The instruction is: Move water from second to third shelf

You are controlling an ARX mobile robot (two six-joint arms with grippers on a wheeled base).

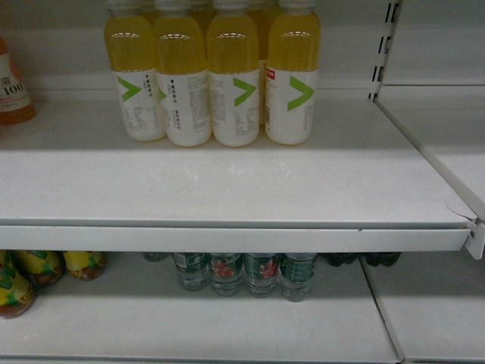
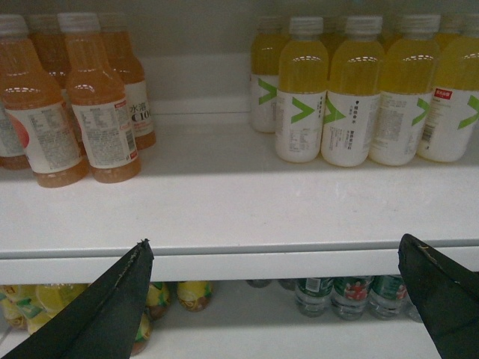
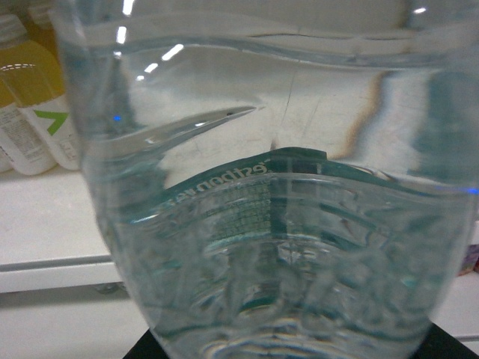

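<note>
A clear ribbed water bottle (image 3: 269, 224) with a green label fills the right wrist view, tilted and very close to the camera. My right gripper (image 3: 292, 353) appears shut on it, only its dark finger bases showing at the bottom corners. Neither gripper appears in the head view. More green-labelled water bottles (image 1: 242, 274) stand in a row on the lower shelf, also seen as water bottles (image 2: 352, 293) in the left wrist view. My left gripper (image 2: 275, 243) is open and holds nothing, its black fingers (image 2: 112, 299) spread wide in front of the shelf's front lip.
Yellow drink bottles (image 1: 212, 76) with white labels stand at the back of the upper white shelf (image 1: 227, 189). Orange drink bottles (image 2: 67, 105) stand to their left. Yellow-wrapped bottles (image 1: 45, 269) sit on the lower shelf's left. A slotted upright (image 1: 383, 45) divides the bays at right.
</note>
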